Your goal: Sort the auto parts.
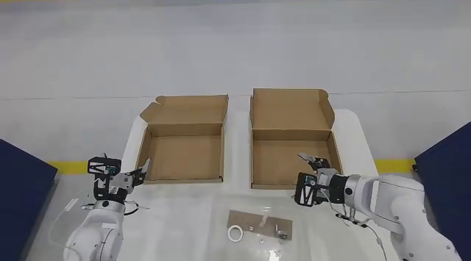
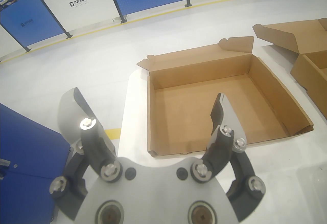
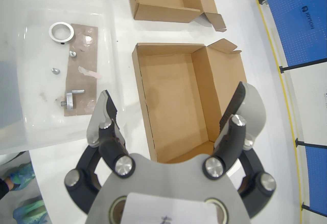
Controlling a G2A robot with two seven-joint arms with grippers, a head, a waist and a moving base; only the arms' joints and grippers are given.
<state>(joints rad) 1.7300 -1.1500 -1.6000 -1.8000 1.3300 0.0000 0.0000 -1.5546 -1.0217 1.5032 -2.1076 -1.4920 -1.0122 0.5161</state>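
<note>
A: Where did we find the parts, and which arm stood nearer?

B: They all lay in the clear bin [image 3: 107,5] at the near edge of the tabletop [image 1: 237,165], about midway along it. We judged the right hand [image 3: 173,89] nearer. It hung over the near wall of the right box [image 1: 291,158], with the bin just beside it toward the tabletop's middle. The left hand [image 2: 148,94] sat out by the near left corner of the left box [image 1: 184,154], well apart from the bin.

A: And how were the two hands set?

B: Both were spread wide and carried nothing.

A: What would the pick turn on?

B: The bracket [image 3: 70,99] was the closest part to the right hand. It lay on the cardboard sheet [image 3: 84,56], and its body seemed to run along the sheet's length, so along the near edge. We thought the wrist would need to turn across that line. The ring [image 3: 61,32] lay flat at the sheet's other end.

A: What did we count?

B: We counted one ring, one bracket and two small fasteners [image 3: 73,53]. A third small bit on the sheet was too unclear to name. There were two boxes, and neither held a part.
</note>
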